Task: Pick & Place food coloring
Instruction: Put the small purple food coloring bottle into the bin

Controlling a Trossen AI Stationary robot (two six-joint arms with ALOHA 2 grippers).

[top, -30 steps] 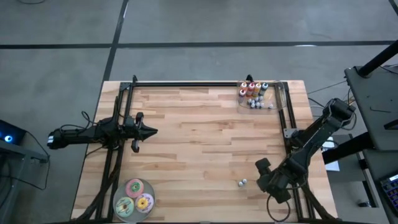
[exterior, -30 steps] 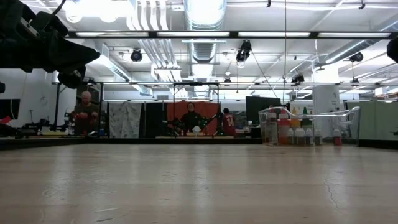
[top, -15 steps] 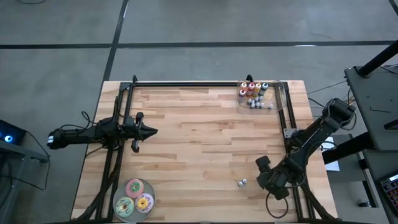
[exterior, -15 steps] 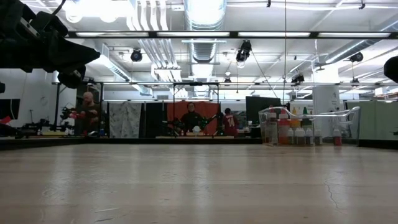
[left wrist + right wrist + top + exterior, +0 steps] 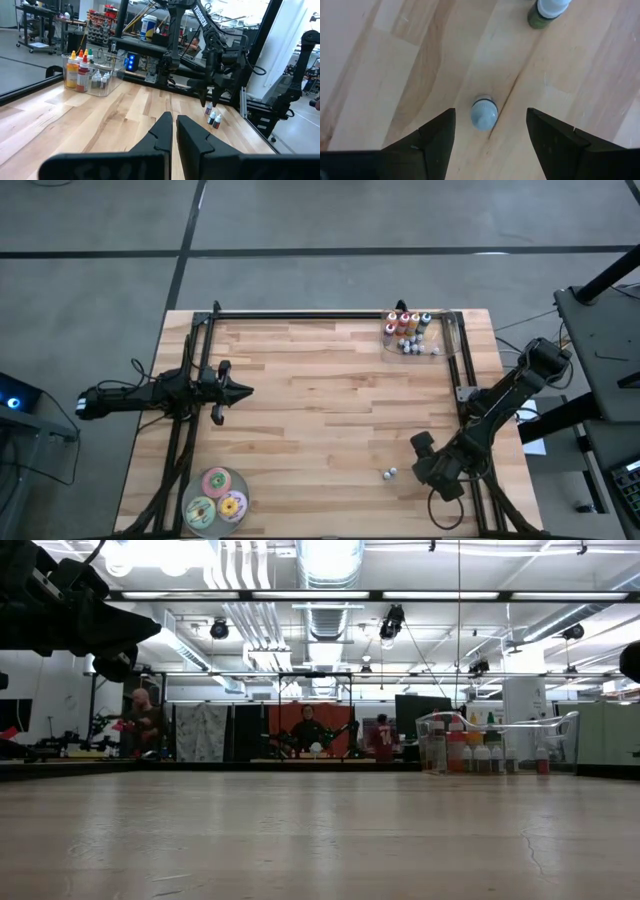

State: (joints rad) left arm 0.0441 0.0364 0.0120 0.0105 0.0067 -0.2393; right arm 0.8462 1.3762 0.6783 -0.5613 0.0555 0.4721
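Right gripper [image 5: 490,137] spread wide, empty, poised directly over one small pale-capped bottle [image 5: 484,113] standing upright on the wood table [image 5: 320,400]. Second bottle [image 5: 548,11], darker body, standing close by. In the high view, the second and a third show as one small pair [image 5: 389,474] just beside the gripper at the table's near right. Remaining food coloring [image 5: 408,330] grouped in a clear container [image 5: 440,345] at the far right corner. Left gripper [image 5: 173,131] closed on nothing, parked well apart over the left side.

Risks:
- Bottle tiny against the fingers; off-centre descent likely to clip the cap and tip it.
- Round, smooth plastic body: prone to rolling once down, or squirting out of a pinch.
- Neighbour bottle close enough to get knocked by a finger swinging in.
- Pad contact on the cap only, not the body: weak hold, possible drop in transit.

Surfaces: table of pale planks, matte, visible grain and seams. Caps domed and glossy. Container thin-walled, transparent. Fingers dark, flat-faced, hard-edged.
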